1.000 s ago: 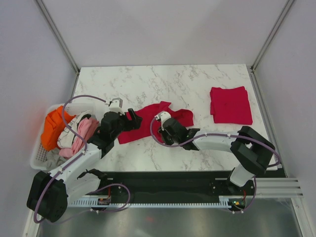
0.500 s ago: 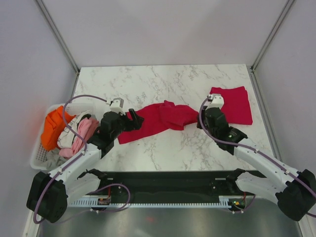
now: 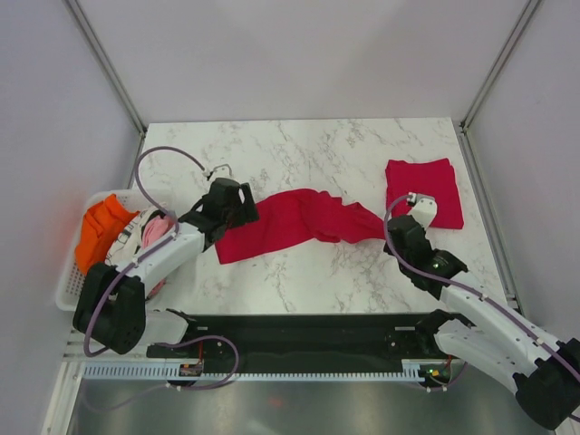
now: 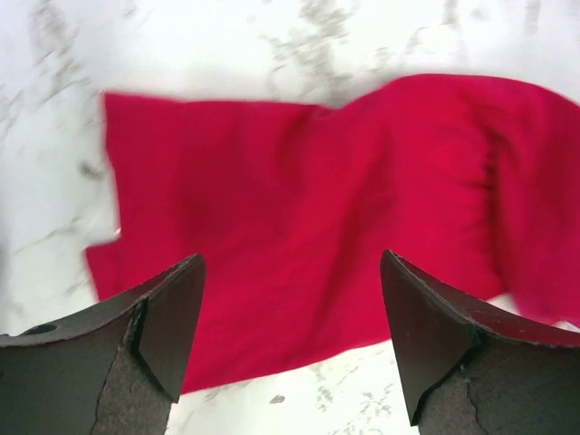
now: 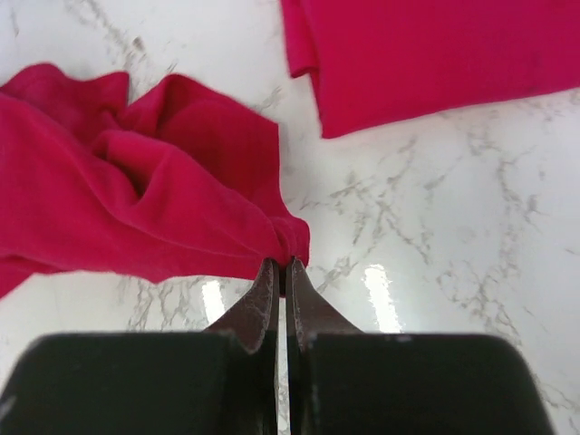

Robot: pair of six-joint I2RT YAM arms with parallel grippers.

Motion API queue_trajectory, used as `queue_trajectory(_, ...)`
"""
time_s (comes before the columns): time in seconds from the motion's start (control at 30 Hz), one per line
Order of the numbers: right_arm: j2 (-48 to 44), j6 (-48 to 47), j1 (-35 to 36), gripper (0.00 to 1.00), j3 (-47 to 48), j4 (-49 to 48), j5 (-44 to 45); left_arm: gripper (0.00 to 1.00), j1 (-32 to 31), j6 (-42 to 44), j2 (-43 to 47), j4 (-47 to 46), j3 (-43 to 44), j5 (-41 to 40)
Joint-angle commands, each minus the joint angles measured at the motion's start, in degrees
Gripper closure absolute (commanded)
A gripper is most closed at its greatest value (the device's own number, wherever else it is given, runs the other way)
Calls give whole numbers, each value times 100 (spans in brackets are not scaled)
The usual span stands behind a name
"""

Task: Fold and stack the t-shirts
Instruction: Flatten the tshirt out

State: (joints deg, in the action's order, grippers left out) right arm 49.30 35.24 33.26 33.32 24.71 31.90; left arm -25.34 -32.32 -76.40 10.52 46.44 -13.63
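Observation:
A crimson-red t-shirt lies stretched and wrinkled across the middle of the marble table; it also shows in the left wrist view and the right wrist view. My right gripper is shut on the shirt's right end, as the right wrist view shows. My left gripper is open and empty above the shirt's left part, its fingers wide apart. A folded red t-shirt lies flat at the back right, also in the right wrist view.
A white basket at the left table edge holds orange and pink cloth. Grey walls and metal posts enclose the table. A black rail runs along the near edge.
My right gripper has pulled the shirt's right end to the right, stretching the cloth out. My left gripper has stayed open and moved slightly lower over the shirt.

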Motion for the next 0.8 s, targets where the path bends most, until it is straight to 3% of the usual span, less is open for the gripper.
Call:
queue_trajectory(0.0,-70,299,-178,100,262,289,704,15,273,-503,-24,714,94,-852)
queue_trajectory(0.1,158,255,-188,100,377,280,686,22,993,-626,-277,741,102,-300)
queue_trajectory(0.2,255,176,-188,100,412,175,502,23,1338,-662,-577,714,286,97)
queue_trajectory(0.3,229,115,-188,100,368,52,379,26,1409,-662,-1069,705,654,106)
queue_trajectory(0.43,212,44,-188,100,386,16,247,40,1611,-671,-1711,705,1095,413)
queue_trajectory(0.7,159,18,-188,100,412,25,159,42,1664,-697,-2396,618,1386,712)
queue_trajectory(0.77,194,9,-188,100,430,16,159,49,1664,-802,-2467,600,1360,765)
